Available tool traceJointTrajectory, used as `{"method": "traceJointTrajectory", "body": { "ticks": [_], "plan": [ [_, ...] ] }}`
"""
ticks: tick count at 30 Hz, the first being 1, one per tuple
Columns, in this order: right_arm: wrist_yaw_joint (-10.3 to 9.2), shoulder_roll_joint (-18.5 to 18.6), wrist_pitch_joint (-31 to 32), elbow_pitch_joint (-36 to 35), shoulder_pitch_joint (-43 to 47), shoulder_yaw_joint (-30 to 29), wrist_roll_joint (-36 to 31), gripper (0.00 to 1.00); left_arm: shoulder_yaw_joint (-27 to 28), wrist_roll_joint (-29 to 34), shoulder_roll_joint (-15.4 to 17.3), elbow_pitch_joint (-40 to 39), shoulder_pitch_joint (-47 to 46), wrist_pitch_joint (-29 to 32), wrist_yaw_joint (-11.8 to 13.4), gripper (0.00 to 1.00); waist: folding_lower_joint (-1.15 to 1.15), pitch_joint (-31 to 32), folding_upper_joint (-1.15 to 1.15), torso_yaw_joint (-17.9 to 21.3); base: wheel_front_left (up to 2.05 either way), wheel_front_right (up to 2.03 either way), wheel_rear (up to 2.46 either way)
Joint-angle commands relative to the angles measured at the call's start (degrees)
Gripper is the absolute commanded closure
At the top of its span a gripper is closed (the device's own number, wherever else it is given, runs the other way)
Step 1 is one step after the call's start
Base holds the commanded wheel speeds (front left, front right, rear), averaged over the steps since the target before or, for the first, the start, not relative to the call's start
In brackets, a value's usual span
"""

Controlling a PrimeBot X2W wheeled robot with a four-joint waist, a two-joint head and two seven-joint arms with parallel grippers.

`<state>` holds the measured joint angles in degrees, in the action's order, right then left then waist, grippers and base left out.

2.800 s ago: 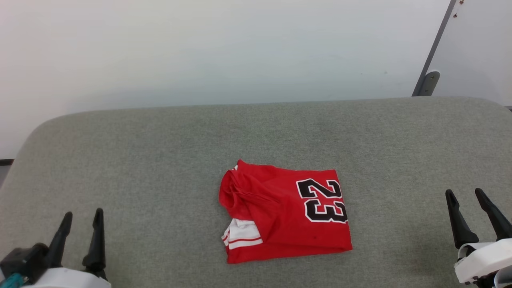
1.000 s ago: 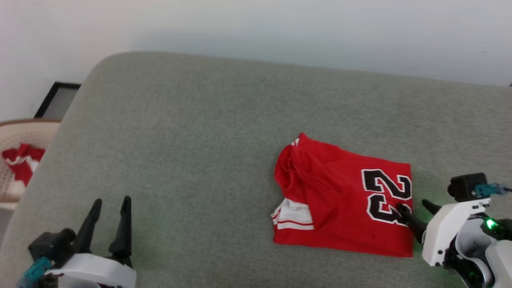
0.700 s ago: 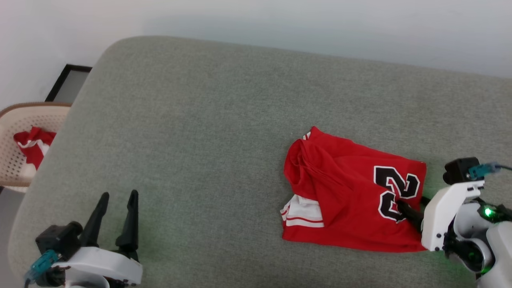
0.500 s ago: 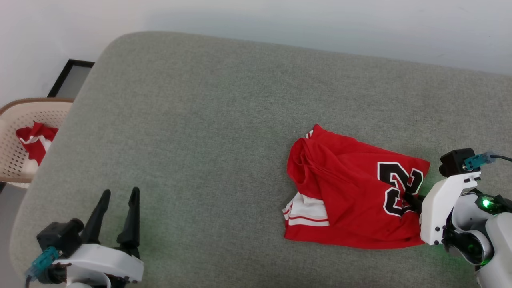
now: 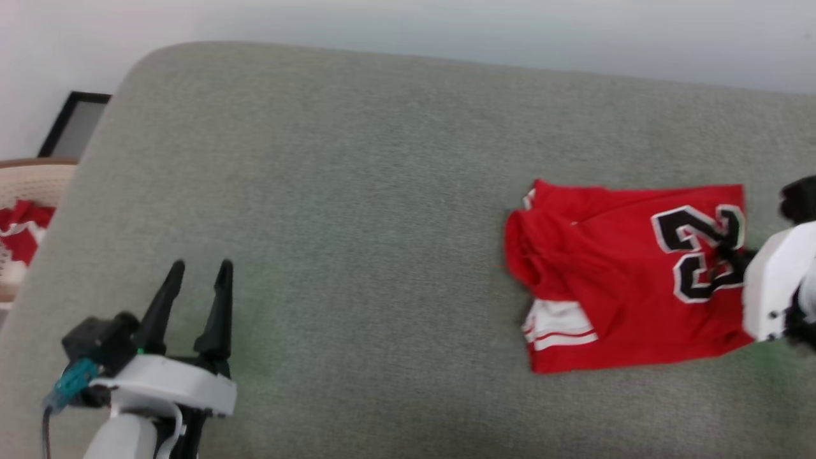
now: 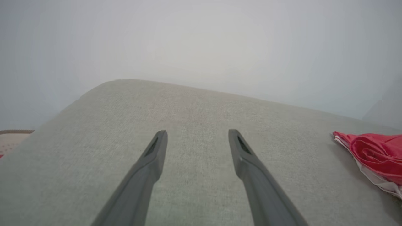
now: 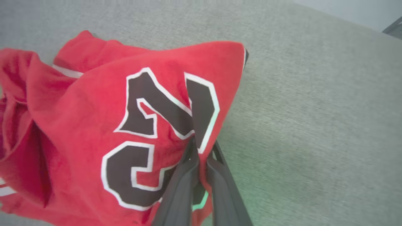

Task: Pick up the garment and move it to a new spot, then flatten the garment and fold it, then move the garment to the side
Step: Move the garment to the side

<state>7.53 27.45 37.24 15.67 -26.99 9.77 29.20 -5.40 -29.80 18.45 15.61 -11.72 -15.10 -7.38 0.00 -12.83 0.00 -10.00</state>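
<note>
Far left, off the grey cushion's [image 5: 382,159] left end, there's a pale woven basket [image 5: 29,182] with a bunched red-and-white cloth [image 5: 19,229] in it. I can't tell what that cloth is.

Your left hand [image 5: 201,266] hovers over the cushion's front-left part, fingers spread wide, holding nothing.

The red jersey [image 5: 612,287] lies toward the cushion's right end, folded into a compact rectangle with the "23" facing up and a white sleeve poking out at its front-left corner.

Your right hand [image 7: 202,146] is pinched tight on the jersey's right edge, right at the "23", with the fabric bunching around the fingers.

So I'd say flattening and folding look done, and you're on the last bit: carrying it off to the side, setting it down and letting go.
</note>
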Motion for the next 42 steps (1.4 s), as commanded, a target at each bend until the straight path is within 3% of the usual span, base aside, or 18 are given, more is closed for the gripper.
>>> {"method": "traceJointTrajectory", "body": {
  "ticks": [1,13,27,34,42],
  "plan": [
    [-0.1,1.2,0.4,-0.7,-0.9,-0.7,-0.1,1.0,-0.5,0.3,0.4,-0.2,-1.3,0.0,-0.1,0.0,0.0,-1.2,0.0,1.7,0.0,0.0,0.0],
    [-0.1,11.7,-0.9,-0.9,-7.9,-1.2,1.7,1.0,-4.9,0.3,1.9,-0.8,-9.0,0.0,-0.1,0.0,0.0,-6.3,0.0,10.1,0.0,0.0,0.0],
    [-0.1,20.4,-12.0,8.7,-17.8,5.3,-0.6,1.0,-10.0,-0.3,4.3,-0.3,-16.2,0.0,-0.1,0.0,0.0,-12.5,0.0,17.5,0.0,0.0,0.0],
    [-0.1,22.8,-20.5,16.5,-22.6,8.1,-5.5,1.0,-11.1,-0.6,5.7,-0.6,-18.2,0.0,-0.1,0.0,0.0,-14.9,0.0,18.1,0.0,0.0,0.0],
    [-0.1,21.9,-27.9,25.0,-27.9,10.0,-13.2,1.0,-11.8,-0.9,6.9,-1.4,-19.0,0.0,-0.1,0.0,0.0,-17.0,0.0,18.2,0.0,0.0,0.0]
  ]
}}
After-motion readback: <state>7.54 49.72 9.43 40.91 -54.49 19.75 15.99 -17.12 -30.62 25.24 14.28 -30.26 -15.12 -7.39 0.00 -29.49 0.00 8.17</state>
